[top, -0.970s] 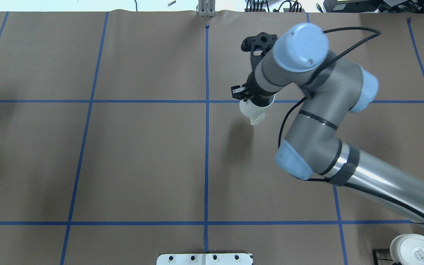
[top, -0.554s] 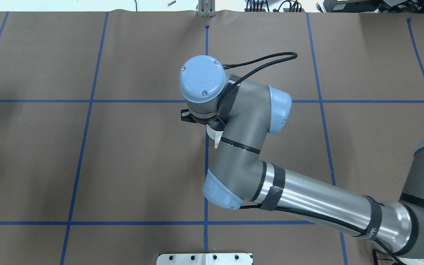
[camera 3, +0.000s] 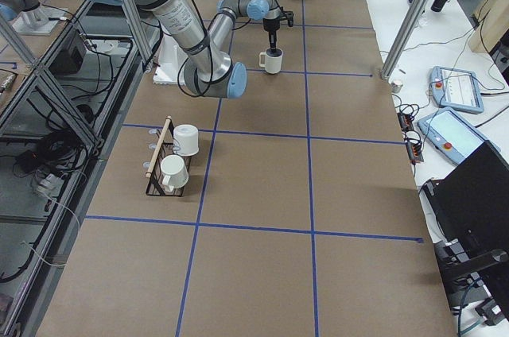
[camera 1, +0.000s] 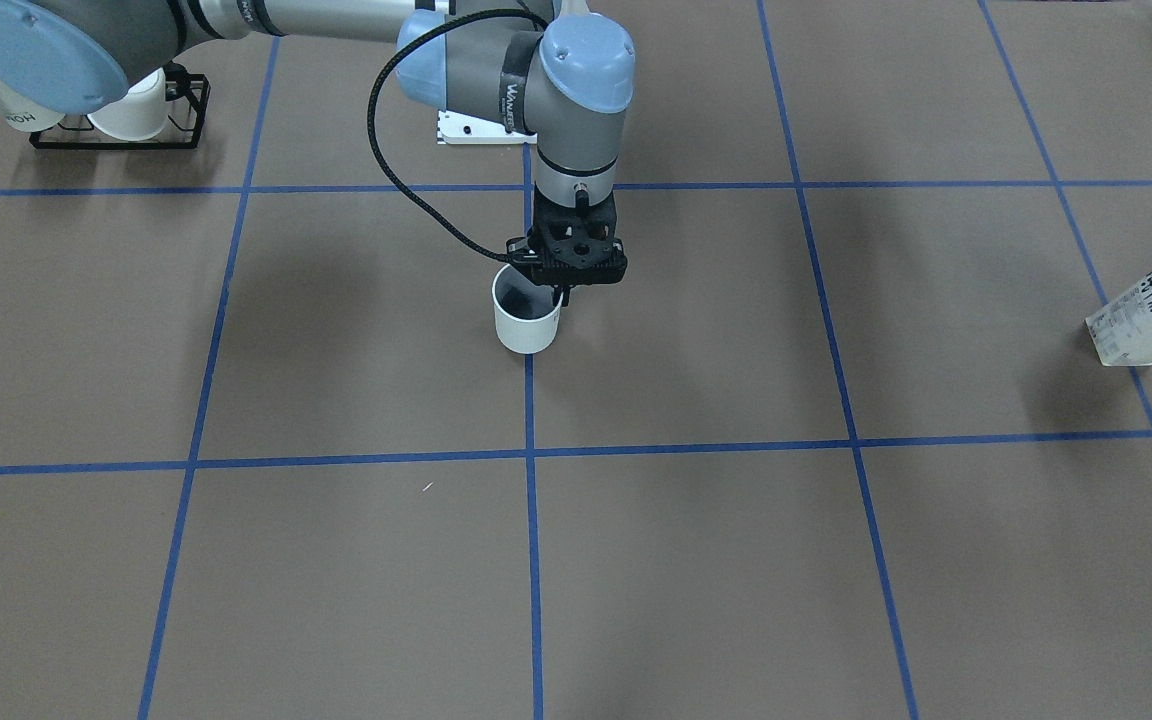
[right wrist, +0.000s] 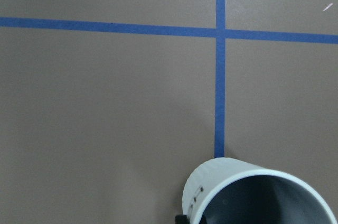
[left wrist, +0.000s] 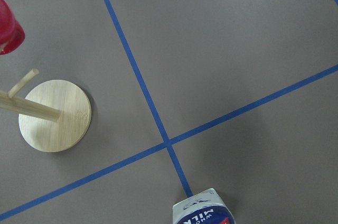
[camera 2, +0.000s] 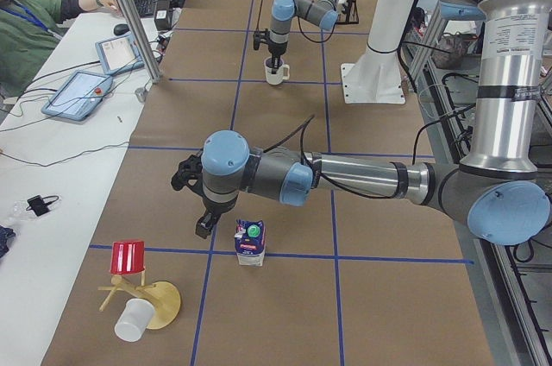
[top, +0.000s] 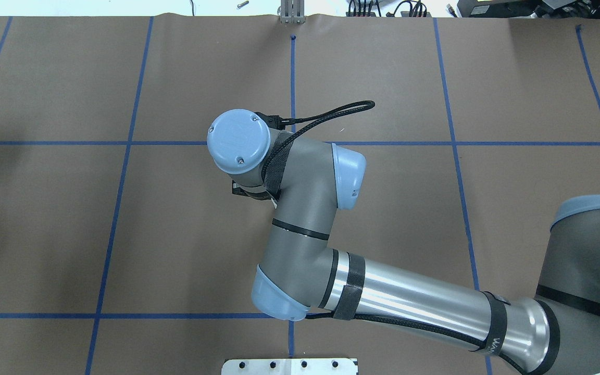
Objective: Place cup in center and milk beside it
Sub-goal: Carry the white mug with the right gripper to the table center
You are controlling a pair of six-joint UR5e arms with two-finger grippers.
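Note:
The white cup point(camera 1: 528, 322) stands upright on the blue centre line in the middle of the brown tabletop point(camera 1: 696, 330). My right gripper point(camera 1: 557, 297) comes down from above and is shut on the cup's rim, one finger inside and one outside. The cup's rim fills the bottom of the right wrist view point(right wrist: 253, 192). The overhead view hides it under the arm. The milk carton point(camera 2: 250, 242) stands upright far off toward my left end of the table point(camera 1: 1151, 305). My left gripper point(camera 2: 203, 226) hangs just beside the carton; I cannot tell if it is open or shut.
A black rack point(camera 1: 116, 115) with two white mugs stands near my right arm's base. A wooden mug tree point(camera 2: 138, 284) with a red cup and a white cup point(camera 2: 129, 323) on it sits beyond the carton. An operator and tablets point(camera 2: 82, 94) are alongside the table.
My right arm has swung toward the centre line with the cup in its grip, from the right half of the table to the middle. The arm now covers the cup from overhead.

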